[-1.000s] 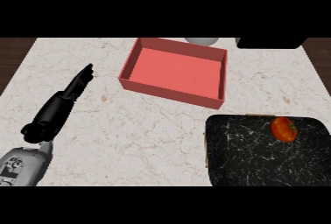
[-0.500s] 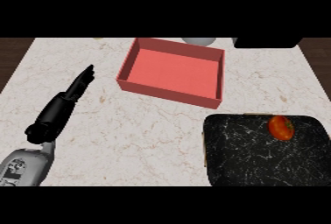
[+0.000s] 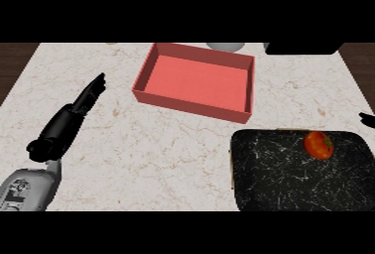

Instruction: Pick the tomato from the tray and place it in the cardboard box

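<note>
A red tomato (image 3: 319, 145) lies near the far right corner of a black marbled tray (image 3: 285, 181) at the lower right. Behind the tray stands an open red box (image 3: 190, 105) with nothing in it. My left hand (image 3: 77, 109) rests open at the left of the counter, its straight fingers pointing away, well apart from both box and tray. Only a small black tip of my right hand (image 3: 366, 117) shows at the right edge, above and to the right of the tomato and not touching it.
A white round object (image 3: 225, 46) and a black block (image 3: 304, 48) sit at the counter's far edge behind the box. The marble counter ends at dark wood along the left side (image 3: 15, 64).
A black tip of the right hand has come into view at the right edge. The left hand, tomato, tray and box have not visibly moved.
</note>
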